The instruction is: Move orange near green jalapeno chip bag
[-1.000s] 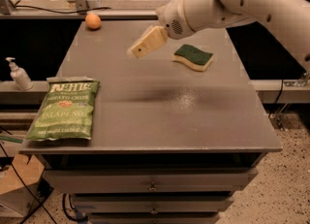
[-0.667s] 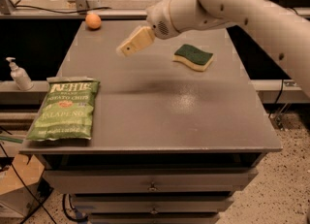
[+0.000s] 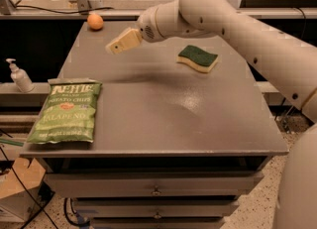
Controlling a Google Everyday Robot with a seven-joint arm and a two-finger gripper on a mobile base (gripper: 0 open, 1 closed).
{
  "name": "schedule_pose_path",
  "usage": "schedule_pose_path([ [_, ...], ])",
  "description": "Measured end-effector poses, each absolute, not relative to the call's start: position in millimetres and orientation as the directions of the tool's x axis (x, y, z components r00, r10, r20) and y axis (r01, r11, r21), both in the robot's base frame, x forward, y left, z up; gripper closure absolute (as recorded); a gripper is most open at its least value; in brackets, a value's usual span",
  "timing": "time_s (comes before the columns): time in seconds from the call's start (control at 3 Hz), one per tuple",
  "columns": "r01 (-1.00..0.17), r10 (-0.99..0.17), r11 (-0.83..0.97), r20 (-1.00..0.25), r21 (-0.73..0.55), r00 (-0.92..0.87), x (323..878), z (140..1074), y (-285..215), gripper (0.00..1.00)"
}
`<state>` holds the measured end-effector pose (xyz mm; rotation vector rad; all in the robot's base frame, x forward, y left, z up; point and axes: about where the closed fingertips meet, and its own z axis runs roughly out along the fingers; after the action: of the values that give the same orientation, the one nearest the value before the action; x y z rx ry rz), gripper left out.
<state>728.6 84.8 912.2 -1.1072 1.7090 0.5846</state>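
Observation:
The orange (image 3: 95, 22) sits at the far left corner of the grey table (image 3: 163, 114). The green jalapeno chip bag (image 3: 67, 111) lies flat at the front left of the table, silver seam toward the back. My gripper (image 3: 116, 46) hangs above the table's far left area, to the right of and in front of the orange, apart from it, with nothing in it. The white arm reaches in from the right.
A dark green and yellow sponge (image 3: 198, 58) lies at the back right of the table. A soap dispenser bottle (image 3: 20, 77) stands on a ledge left of the table. Drawers (image 3: 156, 191) sit below the table's front edge.
My gripper has moved to the left across the back of the table, toward the orange. The orange, bag and sponge have not moved.

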Motion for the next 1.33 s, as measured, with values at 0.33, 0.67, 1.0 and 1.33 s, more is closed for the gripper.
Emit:
schedule_pose_path([
  [0.33, -0.856, -0.349, 0.512, -0.927, -0.065, -0.139, 750, 903, 98, 0.00],
  [0.67, -0.850, -0.311, 0.526, -0.937, -0.032, -0.157, 769, 896, 114, 0.00],
  [1.0, -0.850, -0.284, 0.526, -0.944, -0.008, -0.168, 788, 891, 134, 0.00],
  [1.33, -0.858, -0.264, 0.514, -0.950, 0.011, -0.170, 799, 896, 149, 0.00],
])
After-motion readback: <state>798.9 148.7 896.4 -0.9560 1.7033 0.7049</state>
